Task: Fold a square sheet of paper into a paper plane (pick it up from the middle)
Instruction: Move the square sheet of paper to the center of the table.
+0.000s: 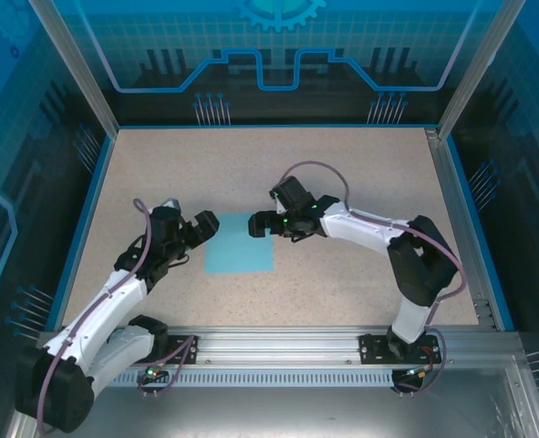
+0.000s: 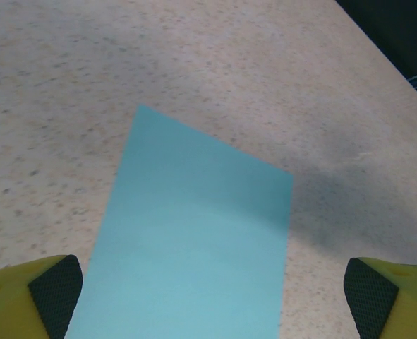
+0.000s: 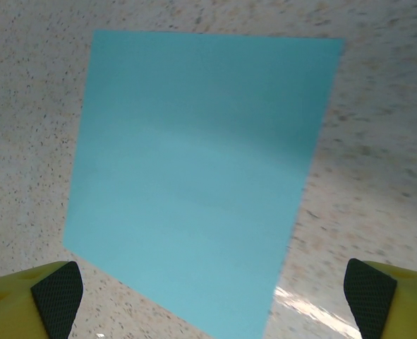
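The square sheet of paper (image 1: 240, 246) is light blue and lies flat and unfolded on the speckled table. My left gripper (image 1: 199, 239) stands open at the sheet's left edge, its yellow fingers (image 2: 32, 296) wide apart above the sheet (image 2: 194, 233). My right gripper (image 1: 267, 219) is open over the sheet's far right corner. In the right wrist view its fingers (image 3: 388, 300) straddle the sheet (image 3: 201, 162) without touching it. Both the left gripper (image 2: 214, 296) and the right gripper (image 3: 214, 296) hold nothing. The paper plane is out of view.
The speckled beige table (image 1: 342, 164) is walled by blue panels at the back and sides. An aluminium rail (image 1: 278, 342) with both arm bases runs along the near edge.
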Controlling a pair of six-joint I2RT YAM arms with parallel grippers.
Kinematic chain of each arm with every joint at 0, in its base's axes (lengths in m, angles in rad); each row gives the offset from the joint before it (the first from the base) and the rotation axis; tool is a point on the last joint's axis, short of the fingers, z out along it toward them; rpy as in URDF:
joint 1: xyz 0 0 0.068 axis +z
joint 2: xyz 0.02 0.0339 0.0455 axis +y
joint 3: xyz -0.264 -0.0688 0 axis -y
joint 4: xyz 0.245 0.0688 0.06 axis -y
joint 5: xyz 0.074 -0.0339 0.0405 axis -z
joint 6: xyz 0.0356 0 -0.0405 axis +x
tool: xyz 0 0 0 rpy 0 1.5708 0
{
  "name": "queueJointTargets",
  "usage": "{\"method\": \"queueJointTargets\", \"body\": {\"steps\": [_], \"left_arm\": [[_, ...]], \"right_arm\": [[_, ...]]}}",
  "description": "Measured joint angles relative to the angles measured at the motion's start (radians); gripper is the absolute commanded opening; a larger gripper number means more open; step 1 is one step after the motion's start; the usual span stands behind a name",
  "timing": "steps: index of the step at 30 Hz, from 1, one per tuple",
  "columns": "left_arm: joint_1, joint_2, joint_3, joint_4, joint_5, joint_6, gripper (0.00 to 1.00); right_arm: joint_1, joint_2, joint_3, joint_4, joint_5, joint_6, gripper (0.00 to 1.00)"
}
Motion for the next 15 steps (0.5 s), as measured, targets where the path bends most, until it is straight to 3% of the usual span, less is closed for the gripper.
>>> {"method": "queueJointTargets", "body": {"steps": [15], "left_arm": [[0.027, -0.005, -0.037, -0.037, -0.013, -0.027, 0.99]], "right_arm": [[0.053, 0.222, 0.241, -0.045, -0.077, 0.045, 0.93]]}}
